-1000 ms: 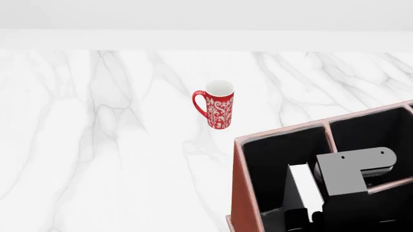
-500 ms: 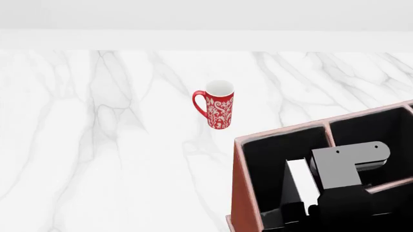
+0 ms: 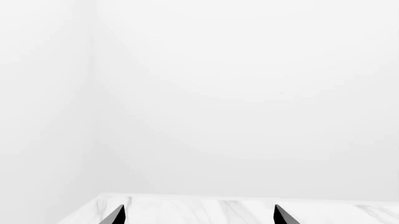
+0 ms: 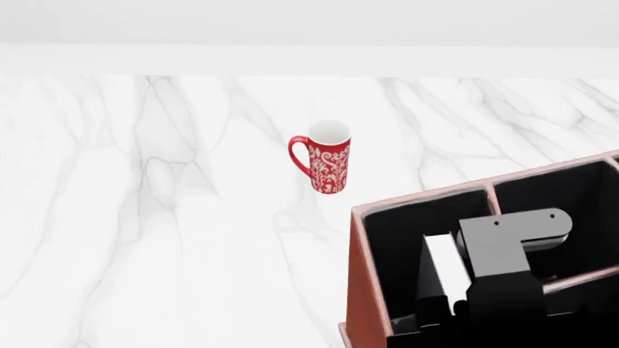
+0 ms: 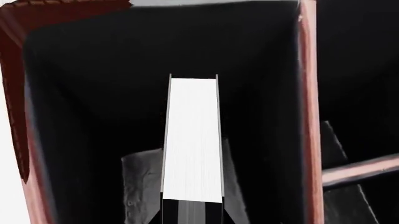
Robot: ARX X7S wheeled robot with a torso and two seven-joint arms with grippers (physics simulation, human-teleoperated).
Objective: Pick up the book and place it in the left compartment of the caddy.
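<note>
The book (image 5: 192, 140) stands on edge, white pages up, inside the left compartment (image 5: 93, 93) of the reddish-brown caddy (image 4: 360, 239). My right gripper (image 5: 192, 215) is shut on the book, a dark finger against each black cover. In the head view the book (image 4: 442, 261) shows as a white strip within the left compartment (image 4: 396, 246), with my right arm's grey bracket (image 4: 508, 232) beside it. My left gripper (image 3: 198, 217) is open with nothing in it, only its two tips showing over the marble; it is out of the head view.
A red-and-white patterned mug (image 4: 329, 163) stands upright on the white marble table (image 4: 145, 217), beyond the caddy and to its left. A pinkish divider (image 5: 358, 170) separates the caddy's smaller sections at the right. A white wall backs the table.
My right arm has shifted a little to the left and forward over the caddy, carrying the book with it inside the left compartment. The mug has not moved.
</note>
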